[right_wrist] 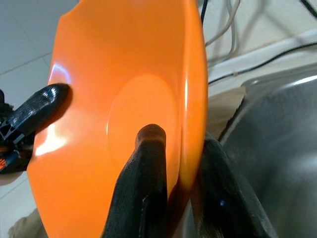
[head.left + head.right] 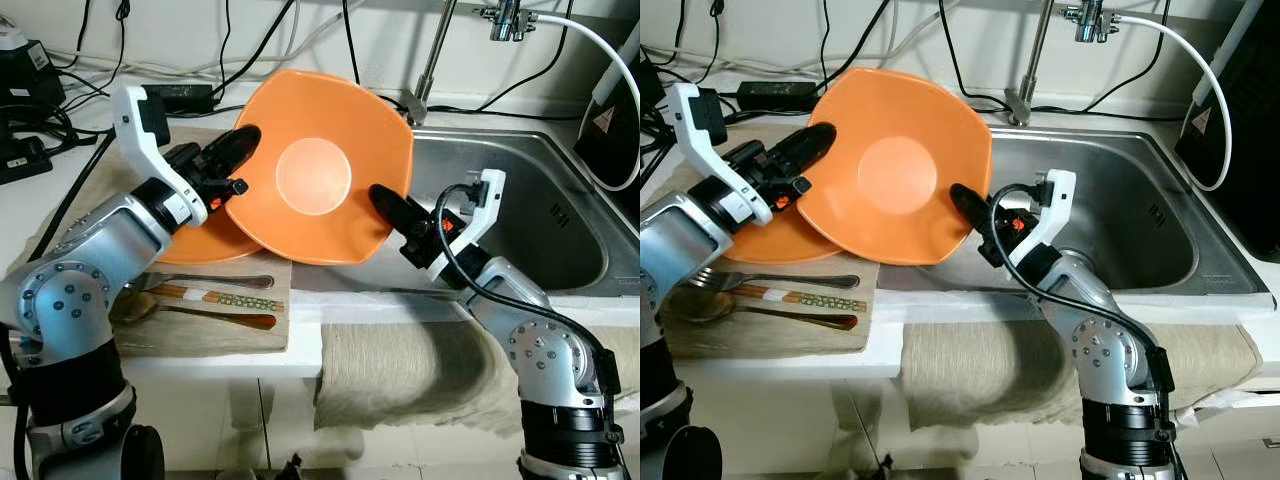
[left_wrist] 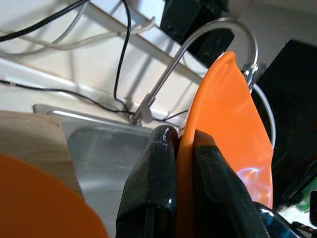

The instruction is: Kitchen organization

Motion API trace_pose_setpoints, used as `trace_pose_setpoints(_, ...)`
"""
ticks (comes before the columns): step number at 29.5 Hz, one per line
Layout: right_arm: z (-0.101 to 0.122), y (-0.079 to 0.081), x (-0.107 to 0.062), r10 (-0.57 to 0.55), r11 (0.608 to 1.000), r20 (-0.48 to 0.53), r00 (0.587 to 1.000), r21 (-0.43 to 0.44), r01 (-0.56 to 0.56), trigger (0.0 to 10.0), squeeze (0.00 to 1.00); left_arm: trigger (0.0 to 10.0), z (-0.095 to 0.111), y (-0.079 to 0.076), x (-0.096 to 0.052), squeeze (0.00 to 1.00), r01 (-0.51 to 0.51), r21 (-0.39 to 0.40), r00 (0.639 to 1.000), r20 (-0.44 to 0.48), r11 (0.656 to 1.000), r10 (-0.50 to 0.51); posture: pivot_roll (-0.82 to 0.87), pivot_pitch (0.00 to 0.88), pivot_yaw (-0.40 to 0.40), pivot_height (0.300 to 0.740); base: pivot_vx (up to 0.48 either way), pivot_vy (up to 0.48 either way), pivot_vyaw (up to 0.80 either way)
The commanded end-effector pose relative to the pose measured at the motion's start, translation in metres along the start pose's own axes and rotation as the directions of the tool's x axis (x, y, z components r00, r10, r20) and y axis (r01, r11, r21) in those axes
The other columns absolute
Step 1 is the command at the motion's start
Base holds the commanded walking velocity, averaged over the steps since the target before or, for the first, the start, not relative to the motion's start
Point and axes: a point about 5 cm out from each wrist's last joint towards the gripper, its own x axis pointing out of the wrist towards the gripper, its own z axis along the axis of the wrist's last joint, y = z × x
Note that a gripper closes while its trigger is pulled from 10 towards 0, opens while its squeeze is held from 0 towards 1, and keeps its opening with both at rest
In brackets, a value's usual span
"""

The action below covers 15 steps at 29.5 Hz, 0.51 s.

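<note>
1. Nearest us, a beige cloth (image 2: 420,375) hangs over the front edge of the bench (image 2: 300,355), just below the sink.
2. On the left, a mat (image 2: 215,330) lies on the bench with cutlery on it: a fork (image 2: 215,281), a patterned-handle utensil (image 2: 225,298) and a spoon (image 2: 150,308), side by side.
3. Here's the action: both arms hold up one orange plate (image 2: 325,165), tilted nearly on edge above the line where mat meets sink.
4. The right gripper (image 2: 392,212) clamps the plate's lower right rim; in its wrist view one of the fingers (image 1: 143,183) lies on the plate's face and the other sits behind the rim.
5. The left gripper (image 2: 228,165) pinches the left rim, and its wrist view shows the fingers (image 3: 153,193) closed on either side of the thin orange edge.
6. A second orange plate (image 2: 205,240) lies flat on the mat, partly under the raised one.
7. To the right, the steel sink basin (image 2: 530,210) sits beside the mat.
8. Further back, the faucet (image 2: 435,60) rises from the sink's rear edge, with a white hose (image 2: 600,40) curving off to the right.
9. At the back, black cables (image 2: 90,80) and a power adapter (image 2: 185,95) lie along the wall.
</note>
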Motion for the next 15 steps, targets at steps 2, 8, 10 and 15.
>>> trace_pose_setpoints(2,0.01,-0.009,-0.003,-0.063,0.997,0.037,0.997,-0.04,0.065,0.0,0.0,10.0,0.02,0.001,-0.004,1.0,-0.014,0.007,0.994,0.11,1.0,0.013,-0.05,0.0,-0.044,0.74,0.0,0.0,0.0)
trace_pose_setpoints(8,0.016,-0.016,-0.001,-0.12,0.991,0.083,0.989,-0.051,0.124,0.0,0.0,10.0,0.023,0.001,-0.005,1.0,-0.018,0.019,0.989,0.146,1.0,0.015,-0.05,0.0,-0.045,0.74,0.0,0.0,0.0)
trace_pose_setpoints(10,0.021,-0.021,0.0,-0.158,0.985,0.114,0.981,-0.048,0.164,0.0,0.0,10.0,0.027,0.002,-0.005,0.0,-0.037,0.038,0.983,0.179,0.999,0.029,-0.05,0.0,-0.045,0.74,0.0,0.0,0.0)
trace_pose_setpoints(15,0.038,-0.041,-0.001,-0.298,0.95,0.204,0.932,-0.031,0.311,0.0,0.0,10.0,0.04,-0.003,-0.005,0.0,-0.028,0.088,0.954,0.301,0.996,0.0,-0.05,0.0,-0.047,0.74,0.0,0.0,0.0)
